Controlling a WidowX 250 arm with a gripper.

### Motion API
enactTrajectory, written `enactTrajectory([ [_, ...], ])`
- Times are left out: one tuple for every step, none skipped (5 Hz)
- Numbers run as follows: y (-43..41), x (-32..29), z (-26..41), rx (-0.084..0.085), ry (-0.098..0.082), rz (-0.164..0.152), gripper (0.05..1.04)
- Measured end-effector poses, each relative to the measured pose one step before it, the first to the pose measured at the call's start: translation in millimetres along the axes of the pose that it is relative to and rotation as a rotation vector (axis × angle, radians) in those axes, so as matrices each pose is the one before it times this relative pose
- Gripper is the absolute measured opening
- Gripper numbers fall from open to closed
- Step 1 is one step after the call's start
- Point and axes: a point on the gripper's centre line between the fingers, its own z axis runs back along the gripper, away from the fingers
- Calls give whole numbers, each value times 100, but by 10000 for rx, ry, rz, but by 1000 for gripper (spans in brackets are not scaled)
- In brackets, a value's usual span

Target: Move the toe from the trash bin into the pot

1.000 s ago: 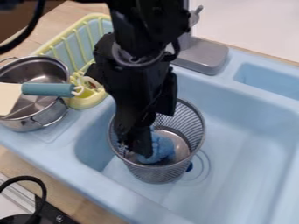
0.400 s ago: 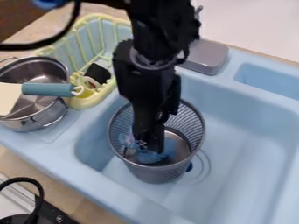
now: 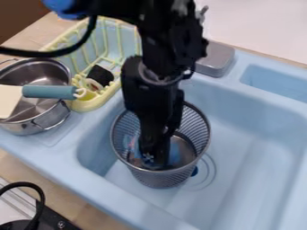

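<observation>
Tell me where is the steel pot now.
In the camera view, the steel pot is at the left edge, beside the yellow dish rack.

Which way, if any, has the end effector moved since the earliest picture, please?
Yes: judged against the mesh bin, the end effector has shifted toward the picture's right and closer to the bin's near rim.

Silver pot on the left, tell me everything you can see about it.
The round, shiny silver metal pot stands upright and open, without a lid, on the left ledge of the light blue sink. Its inside is smooth and reflective, with part of its bare bottom showing. It has thin wire-like loop handles, one at the front right, the other at the back left near the view's edge. A spatula with a teal handle and cream blade lies across its top.
</observation>
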Motion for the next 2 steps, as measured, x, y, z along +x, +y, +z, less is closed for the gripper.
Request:
enactTrajectory([
  [3, 157, -632, 204, -119, 207, 677],
  [143, 48, 1, 90, -31, 110, 405],
])
